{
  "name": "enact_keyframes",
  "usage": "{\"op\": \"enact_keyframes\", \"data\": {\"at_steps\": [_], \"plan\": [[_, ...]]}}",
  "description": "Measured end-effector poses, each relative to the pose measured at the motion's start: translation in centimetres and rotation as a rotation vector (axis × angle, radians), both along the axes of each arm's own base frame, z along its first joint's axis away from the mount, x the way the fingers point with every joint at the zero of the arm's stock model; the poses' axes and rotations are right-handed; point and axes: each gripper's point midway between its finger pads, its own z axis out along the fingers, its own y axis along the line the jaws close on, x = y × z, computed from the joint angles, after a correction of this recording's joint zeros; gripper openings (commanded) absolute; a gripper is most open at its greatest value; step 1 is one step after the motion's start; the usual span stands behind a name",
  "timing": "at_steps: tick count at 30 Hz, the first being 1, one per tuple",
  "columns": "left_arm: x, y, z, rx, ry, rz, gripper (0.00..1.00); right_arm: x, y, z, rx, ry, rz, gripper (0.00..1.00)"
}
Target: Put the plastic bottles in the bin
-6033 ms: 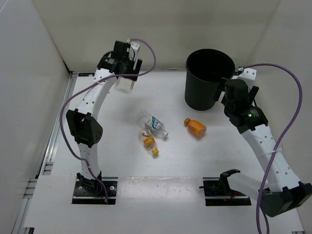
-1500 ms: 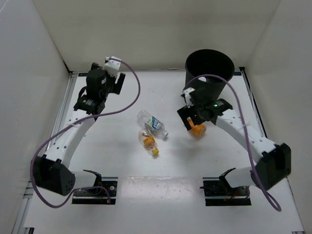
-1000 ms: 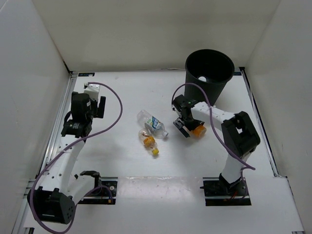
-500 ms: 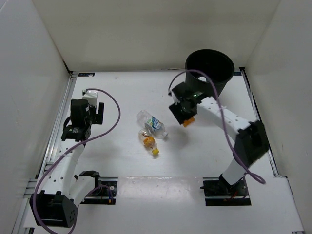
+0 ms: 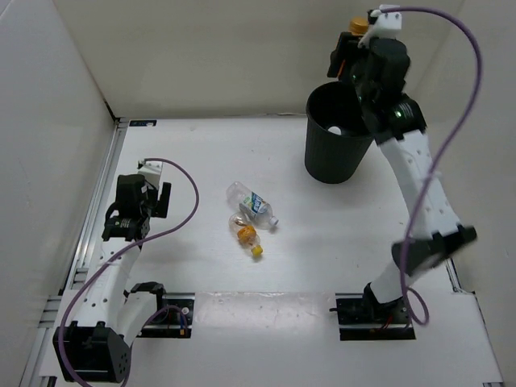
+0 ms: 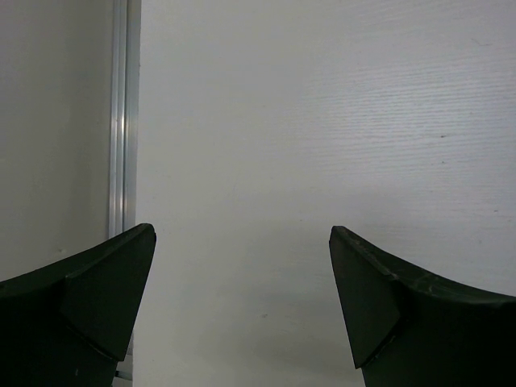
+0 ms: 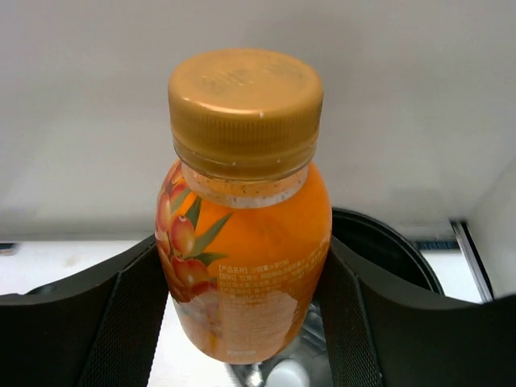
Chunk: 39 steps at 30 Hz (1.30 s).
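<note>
My right gripper [image 5: 355,48] is shut on the small orange bottle [image 7: 246,242], cap up, held high over the far rim of the black bin [image 5: 322,161]. The bottle's gold cap [image 5: 357,25] shows above the arm in the top view. A white cap [image 5: 334,129] of another bottle lies inside the bin, and the bin's rim [image 7: 387,242] shows behind the orange bottle. The clear bottle with the blue-white label [image 5: 252,205] and the small clear bottle with the yellow cap [image 5: 247,239] lie mid-table. My left gripper [image 6: 242,306] is open and empty over bare table near the left edge.
White walls enclose the table on the left, back and right. A metal rail [image 5: 101,201] runs along the left edge, also in the left wrist view [image 6: 125,121]. The two arm bases [image 5: 157,310] sit at the near edge.
My right arm closed on the orange bottle, lifted it off the table and swung it up over the bin. My left arm drew back toward the left edge.
</note>
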Motion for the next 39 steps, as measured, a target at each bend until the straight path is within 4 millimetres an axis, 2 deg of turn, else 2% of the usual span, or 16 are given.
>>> {"op": "enact_keyframes", "data": {"at_steps": [2, 4, 5, 7, 8, 9, 10, 15, 18, 21, 24, 26, 28, 31, 34, 39], "plan": [[-0.2, 0.3, -0.1, 0.018, 0.009, 0.004, 1.0, 3.7, -0.7, -4.3, -0.023, 0.111, -0.072, 0.51], [-0.4, 0.6, -0.1, 0.034, 0.014, 0.013, 1.0, 5.4, -1.2, -9.8, -0.074, 0.254, -0.116, 0.51], [-0.4, 0.7, -0.2, 0.039, 0.018, 0.016, 1.0, 5.7, -1.4, -12.6, -0.096, 0.324, -0.133, 0.62], [-0.7, 1.0, -0.6, 0.048, 0.029, 0.026, 1.0, 5.4, -2.2, -16.9, -0.128, 0.439, -0.164, 0.75], [-0.8, 1.2, -0.7, 0.052, 0.035, 0.031, 1.0, 5.0, -2.4, -18.4, -0.134, 0.484, -0.172, 0.91], [-0.9, 1.3, -0.8, 0.055, 0.041, 0.034, 1.0, 4.7, -2.8, -19.5, -0.134, 0.519, -0.183, 1.0], [-0.9, 1.4, -0.9, 0.056, 0.042, 0.036, 1.0, 4.5, -3.1, -20.1, -0.132, 0.539, -0.189, 1.0], [-1.0, 1.5, -0.9, 0.055, 0.043, 0.04, 1.0, 4.0, -4.4, -19.6, -0.112, 0.539, -0.186, 1.0], [-1.0, 1.5, -0.9, 0.054, 0.043, 0.041, 1.0, 3.0, -4.4, -17.1, -0.114, 0.491, -0.167, 1.0], [-1.0, 1.6, -0.9, 0.049, 0.044, 0.047, 1.0, 1.1, -3.3, -13.4, -0.134, 0.404, -0.118, 1.0], [-1.1, 1.7, -1.0, 0.043, 0.047, 0.053, 1.0, -1.3, -0.6, -9.9, -0.164, 0.308, -0.011, 1.0], [-1.1, 1.8, -1.1, 0.029, 0.044, 0.06, 1.0, -3.5, 2.3, -9.4, -0.195, 0.278, 0.118, 1.0], [-1.1, 2.0, -1.1, 0.017, 0.042, 0.069, 1.0, -5.6, 5.7, -10.5, -0.241, 0.278, 0.256, 1.0], [-1.1, 2.0, -1.2, 0.003, 0.04, 0.078, 1.0, -7.8, 11.4, -15.4, -0.325, 0.357, 0.443, 1.0], [-1.2, 2.1, -1.3, -0.007, 0.043, 0.083, 1.0, -8.8, 17.0, -23.3, -0.413, 0.525, 0.609, 1.0], [-1.5, 2.1, -1.6, -0.01, 0.059, 0.084, 1.0, -11.6, 21.4, -36.9, -0.515, 0.85, 0.77, 1.0]]}}
